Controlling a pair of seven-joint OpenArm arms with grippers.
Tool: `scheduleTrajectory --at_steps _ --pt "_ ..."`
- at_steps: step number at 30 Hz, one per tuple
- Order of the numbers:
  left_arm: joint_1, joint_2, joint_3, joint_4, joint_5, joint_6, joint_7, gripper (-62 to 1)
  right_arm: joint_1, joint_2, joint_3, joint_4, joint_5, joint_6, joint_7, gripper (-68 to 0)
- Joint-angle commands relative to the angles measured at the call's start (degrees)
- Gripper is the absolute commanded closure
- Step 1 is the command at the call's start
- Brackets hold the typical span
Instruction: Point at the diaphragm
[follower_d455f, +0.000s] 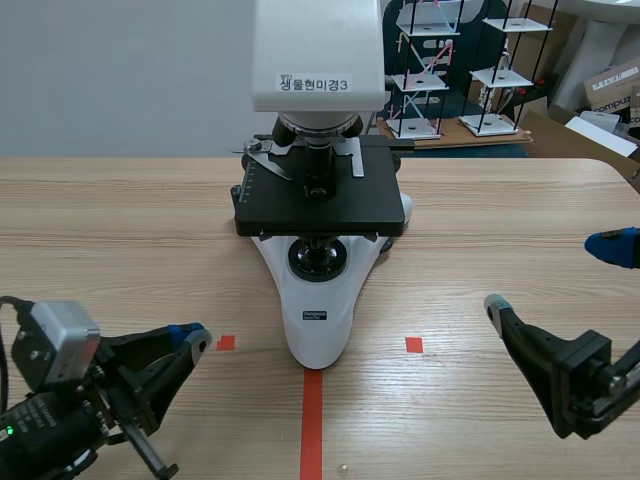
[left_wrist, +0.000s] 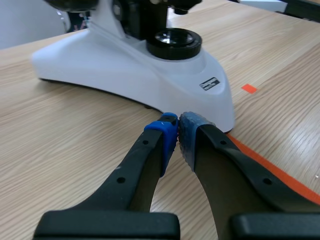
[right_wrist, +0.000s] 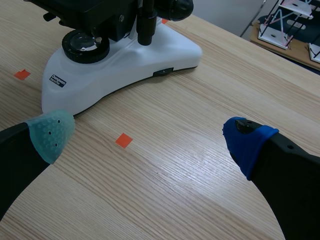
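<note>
- The microscope (follower_d455f: 318, 300) stands mid-table (follower_d455f: 120, 230); its diaphragm, under the black stage (follower_d455f: 300, 212), is hardly visible.
- The left gripper (left_wrist: 174, 131), fingers pressed together, lies just beside the white base (left_wrist: 125, 75).
- The right gripper (right_wrist: 150, 135) is spread wide, holding nothing.

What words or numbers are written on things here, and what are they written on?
"생물현미경3": on the white sticker on the microscope head.
Tiny print in the sticker's corner: too small to read.
Small black plate on the microscope base: too small to read.
Print on the cardboard box behind the table: cut off and blurred, not readable.
</note>
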Motion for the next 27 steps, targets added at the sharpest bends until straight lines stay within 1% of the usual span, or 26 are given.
scheduleTrajectory --at_steps 1,5,8,14,21,25,27 --pt "-1.7 0.6 1.5 0.3 -0.6 0.6 -2.4 -5.5 0.0 0.7 0.1 0.9 0.4 -0.2 0.6 -67.9" --pt "-6.4 2.5 5.5 -5.0 1.1 1.2 -4.6 -5.5 0.0 0.7 0.1 0.9 0.4 -0.2 0.6 -67.9" --pt "-9.1 4.0 7.1 -8.9 1.5 1.7 -6.0 -5.5 0.0 0.7 0.1 0.9 0.4 -0.2 0.6 -67.9" --pt "-12.8 7.3 7.6 -15.7 1.5 2.1 -12.5 -5.5 0.0 0.7 0.1 0.9 0.4 -0.2 0.6 -67.9" --pt "-15.3 10.6 8.4 -20.9 1.5 2.0 -17.0 -5.5 0.0 0.7 0.1 0.9 0.4 -0.2 0.6 -67.9" --pt "-16.1 11.6 8.6 -22.9 1.5 2.1 -20.8 -5.5 0.0 0.7 0.1 0.9 0.4 -0.2 0.6 -67.9" --pt "-16.5 12.2 8.6 -23.7 1.6 2.1 -21.3 -5.5 0.0 0.8 0.1 0.9 0.4 -0.2 0.7 -67.9"
